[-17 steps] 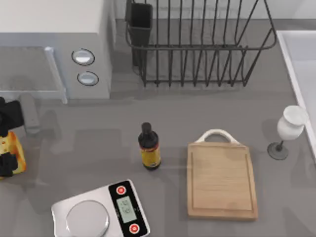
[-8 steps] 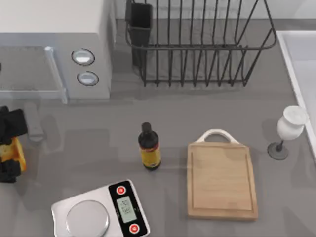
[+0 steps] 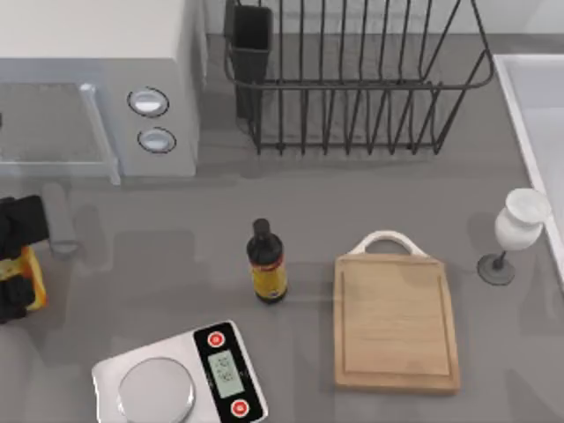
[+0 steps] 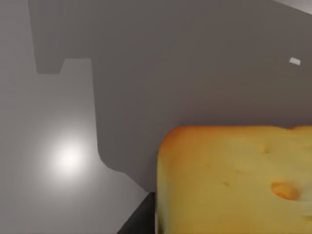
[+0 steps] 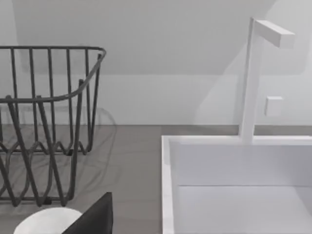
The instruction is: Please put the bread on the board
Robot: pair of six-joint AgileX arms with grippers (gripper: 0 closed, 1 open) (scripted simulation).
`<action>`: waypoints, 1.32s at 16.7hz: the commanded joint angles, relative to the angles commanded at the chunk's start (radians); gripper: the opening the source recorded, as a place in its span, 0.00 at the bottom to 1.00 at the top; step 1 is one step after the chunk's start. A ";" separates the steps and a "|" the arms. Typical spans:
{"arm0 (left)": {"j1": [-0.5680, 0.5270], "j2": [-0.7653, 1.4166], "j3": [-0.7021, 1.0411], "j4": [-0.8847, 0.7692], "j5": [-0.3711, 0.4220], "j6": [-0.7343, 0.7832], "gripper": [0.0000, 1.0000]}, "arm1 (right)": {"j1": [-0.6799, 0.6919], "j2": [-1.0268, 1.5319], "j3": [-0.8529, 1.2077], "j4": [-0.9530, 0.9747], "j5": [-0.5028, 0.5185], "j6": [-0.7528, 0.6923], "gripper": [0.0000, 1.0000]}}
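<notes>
The bread [image 3: 28, 278], a golden-yellow chunk with a toasted orange crust, is at the table's far left edge. My left gripper [image 3: 14, 264] is shut on it, its black fingers [image 3: 21, 220] on the far and near sides of the chunk. Up close in the left wrist view, the bread [image 4: 234, 180] hangs over bare grey table with its shadow beneath. The board [image 3: 396, 322], light wood with a white arched handle, lies flat at the right of the middle with nothing on it. A dark part of my right gripper [image 5: 92, 219] shows in the right wrist view, parked near the sink.
A dark bottle [image 3: 266, 263] stands left of the board, and a kitchen scale [image 3: 181, 377] sits at the near edge. A microwave [image 3: 97, 79] and a wire dish rack [image 3: 352, 79] line the back. A wine glass [image 3: 515, 231] and a white sink [image 3: 539, 132] are at the right.
My left gripper, with the bread in it, has shifted slightly toward the near edge and sits lower. Nothing else has moved.
</notes>
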 joint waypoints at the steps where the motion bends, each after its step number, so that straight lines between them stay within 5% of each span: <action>1: 0.000 0.000 0.000 0.000 0.000 0.000 0.17 | 0.000 0.000 0.000 0.000 0.000 0.000 1.00; 4: 0.000 0.000 0.000 0.000 0.000 0.000 0.00 | 0.000 0.000 0.000 0.000 0.000 0.000 1.00; 14: 0.000 -0.009 0.010 -0.016 0.000 0.000 0.00 | 0.000 0.000 0.000 0.000 0.000 0.000 1.00; 22: -0.006 -0.123 0.219 -0.352 0.000 0.000 0.00 | 0.000 0.000 0.000 0.000 0.000 0.000 1.00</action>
